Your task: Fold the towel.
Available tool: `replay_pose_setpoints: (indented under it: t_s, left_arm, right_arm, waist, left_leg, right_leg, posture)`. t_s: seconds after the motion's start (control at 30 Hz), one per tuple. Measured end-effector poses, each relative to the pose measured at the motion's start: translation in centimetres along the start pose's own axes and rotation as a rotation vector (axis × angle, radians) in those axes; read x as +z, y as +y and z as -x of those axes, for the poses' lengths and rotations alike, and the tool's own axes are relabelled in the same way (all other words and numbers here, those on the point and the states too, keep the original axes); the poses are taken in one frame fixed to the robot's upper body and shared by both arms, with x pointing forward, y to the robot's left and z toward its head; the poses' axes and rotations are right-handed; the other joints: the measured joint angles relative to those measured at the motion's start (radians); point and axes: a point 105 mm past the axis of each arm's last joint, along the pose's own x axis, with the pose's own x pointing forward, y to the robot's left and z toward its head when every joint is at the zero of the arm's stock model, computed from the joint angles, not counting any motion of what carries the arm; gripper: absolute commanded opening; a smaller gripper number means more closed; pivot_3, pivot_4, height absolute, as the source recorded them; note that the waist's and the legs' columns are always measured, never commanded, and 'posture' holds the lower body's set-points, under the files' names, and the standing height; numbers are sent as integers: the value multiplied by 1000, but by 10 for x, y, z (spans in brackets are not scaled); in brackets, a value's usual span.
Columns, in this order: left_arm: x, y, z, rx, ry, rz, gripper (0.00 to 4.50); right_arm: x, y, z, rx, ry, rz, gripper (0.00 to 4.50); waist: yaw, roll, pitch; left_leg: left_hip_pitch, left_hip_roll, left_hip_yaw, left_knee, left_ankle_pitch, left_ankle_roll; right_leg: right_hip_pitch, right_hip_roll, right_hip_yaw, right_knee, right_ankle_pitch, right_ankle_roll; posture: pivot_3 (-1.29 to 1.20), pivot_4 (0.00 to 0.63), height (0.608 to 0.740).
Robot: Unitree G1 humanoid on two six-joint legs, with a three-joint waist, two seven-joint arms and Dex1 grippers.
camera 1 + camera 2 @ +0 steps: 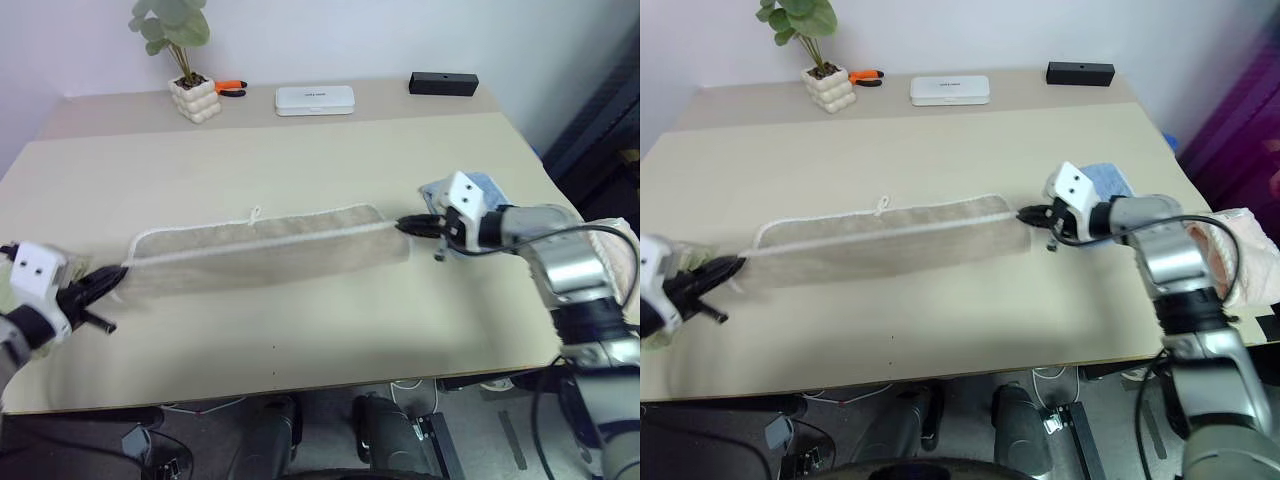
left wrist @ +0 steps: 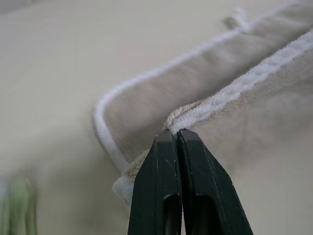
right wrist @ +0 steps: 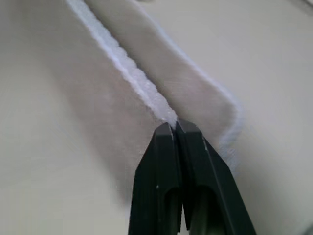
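The beige towel point(image 1: 265, 250) with white stitched edging lies stretched in a long folded band across the middle of the table point(image 1: 300, 160). My left gripper point(image 1: 108, 280) is shut on the towel's left end, pinching the white edge point(image 2: 205, 105) between its black fingertips. At the opposite end my right gripper point(image 1: 405, 227) is shut on the towel's right corner, where the white edging point(image 3: 132, 73) meets its tips. A small white loop point(image 1: 255, 213) sticks up from the towel's far edge.
A potted plant point(image 1: 190, 60), orange-handled tool point(image 1: 230, 87), white flat box point(image 1: 315, 99) and black box point(image 1: 443, 83) line the table's far edge. A light blue folded cloth point(image 1: 1105, 182) lies behind my right gripper. Another pale cloth point(image 1: 1240, 255) sits at the right.
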Motion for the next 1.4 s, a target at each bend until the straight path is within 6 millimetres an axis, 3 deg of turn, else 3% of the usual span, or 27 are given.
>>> replay_pose_setpoints:
  t_s: [0.17, 0.4, 0.43, 0.53, 0.73, 0.9, 0.93, 1.0, 1.07, 1.17, 1.3, 1.4]
  left_arm:
    - [-2, 13, -24, 33, -3, 0, 0]
    - [-17, 18, -36, 56, 21, 23, 0]
    - [-18, 18, -37, 56, 22, 30, 271]
    - [-19, 20, -37, 71, 18, 45, 1307]
    - [-17, 44, -28, 263, -48, 105, 4273]
    - [-7, 53, -16, 382, -163, 198, 4273]
    - [-4, 51, -15, 383, -181, 211, 4302]
    - [7, 37, -11, 351, -229, 201, 4310]
    - [16, 22, -10, 304, -250, 171, 4310]
    - [28, -37, -19, 77, -241, 52, 4310]
    - [27, -115, -31, -225, -222, -12, 4310]
    - [26, -150, -32, -364, -220, -34, 4310]
  right_arm:
    - [-3, -15, -22, -46, 0, -4, 36]
    - [-9, -19, -38, -57, 7, -3, 36]
    - [-9, -19, -39, -58, 7, -5, 7]
    - [-13, -22, -41, -85, 15, -14, 829]
    - [-9, -34, -33, -175, 7, 12, 3749]
    - [0, -40, -10, -260, -25, 46, 3749]
    - [-1, -38, -6, -266, -29, 26, 3966]
    - [-2, -25, 7, -256, -61, -87, 4472]
    - [-1, -9, 14, -228, -88, -200, 4472]
    - [-1, 27, 23, -171, -109, -416, 4472]
    - [-12, 61, 25, -179, -77, -698, 4472]
    - [-29, 79, 28, -208, -11, -868, 4472]
  waist:
    - [-3, 0, 0]
    - [-6, 0, 0]
    - [-7, 0, 0]
    - [-6, 0, 0]
    - [-5, 0, 0]
    - [-1, 0, 0]
    - [1, 0, 0]
    - [3, 0, 0]
    - [2, -1, 0]
    - [4, 0, -1]
    - [3, -1, -1]
    - [3, 0, -1]
  left_leg:
    - [0, 0, 2, -2, 0, 0]
    - [0, 0, 2, -2, 0, 0]
    - [0, 0, 2, -2, 0, 0]
    - [0, 0, 2, -2, 0, 0]
    - [0, 0, 3, -2, 0, 0]
    - [0, 0, 3, -1, 0, 0]
    - [0, -1, 4, -1, 0, 0]
    - [0, -1, 4, -1, -1, 1]
    - [0, 0, 4, -1, -1, 1]
    - [0, 0, 4, -1, -1, 2]
    - [1, 0, 6, -1, -1, 2]
    - [1, 0, 7, -1, -1, 2]
  right_leg:
    - [-2, 1, 1, 1, 2, 2]
    - [-3, 2, 3, 2, 2, 3]
    - [-3, 2, 3, 2, 2, 3]
    - [-3, 2, 4, 2, 2, 3]
    - [-4, 2, 5, 3, 2, 3]
    - [-4, 0, 6, 4, 2, 4]
    - [-4, 0, 6, 4, 2, 4]
    - [-3, -1, 8, 3, 3, 4]
    - [-3, 0, 8, 3, 3, 4]
    - [-3, -1, 9, 3, 2, 4]
    - [-3, 0, 11, 3, 2, 2]
    - [-3, 0, 12, 3, 1, 1]
  posture:
    - [0, 150, 740]
    - [0, 150, 740]
    - [0, 150, 740]
    - [0, 150, 740]
    - [0, 150, 740]
    - [0, 150, 740]
    - [0, 150, 740]
    - [0, 150, 740]
    - [0, 150, 740]
    - [0, 150, 740]
    - [0, 150, 740]
    - [0, 150, 740]
